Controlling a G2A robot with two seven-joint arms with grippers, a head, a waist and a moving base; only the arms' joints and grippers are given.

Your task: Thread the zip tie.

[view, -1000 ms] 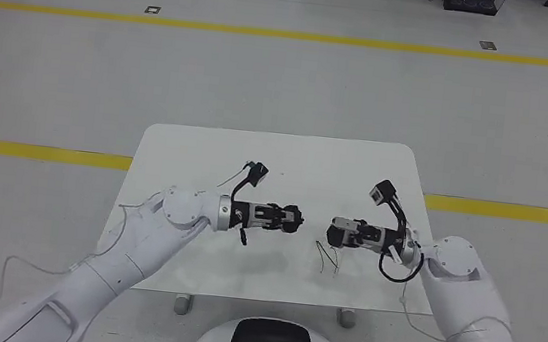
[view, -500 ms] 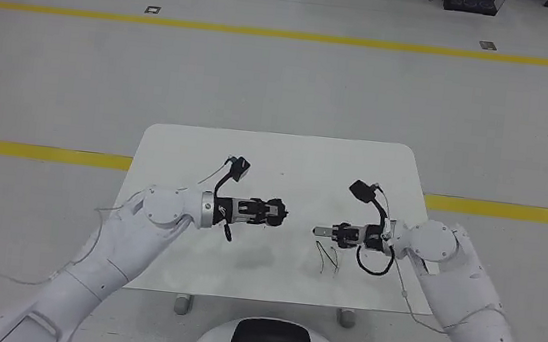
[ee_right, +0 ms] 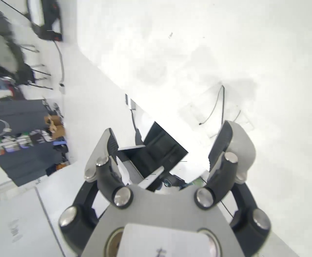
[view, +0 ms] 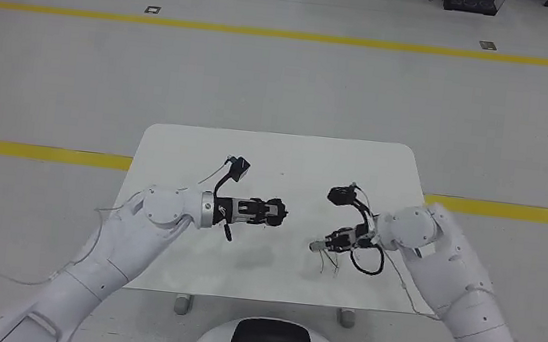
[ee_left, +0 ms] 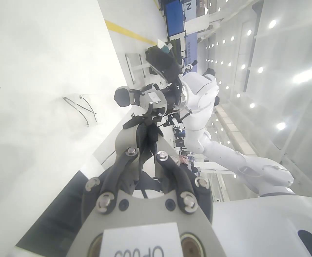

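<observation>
On the right gripper (ee_right: 168, 129): fingers (ee_right: 219, 146) spread wide, nothing between them, nothing touched. Just past one fingertip, flat on the white rectangular table (ee_right: 170, 60): a few thin black plastic zip ties (ee_right: 222, 102), loosely crossed, outside the gap between the pads. Hard to say how many. From above, right gripper (view: 319, 244) tilted down toward the tabletop, tips close beside the zip ties (view: 325, 260). Cannot tell whether the tips meet the surface. Forearm folded back at the elbow toward the robot's right side, wrist turned inward.

On the left gripper (ee_left: 146, 126): fingers (ee_left: 126, 138) pressed together, no gap to be seen at the pads. Cannot tell whether anything thin is pinched there. Zip ties (ee_left: 81, 110) well off to one side of these closed tips, down on the table, untouched. From above, left gripper (view: 280, 212) held over the table (view: 255, 159) and pointing across at the right one, the two sets of fingertips apart. Forearm roughly level, running out from the robot's left side. Beyond the closed tips in the left wrist view: the right arm's wrist and its white forearm.
</observation>
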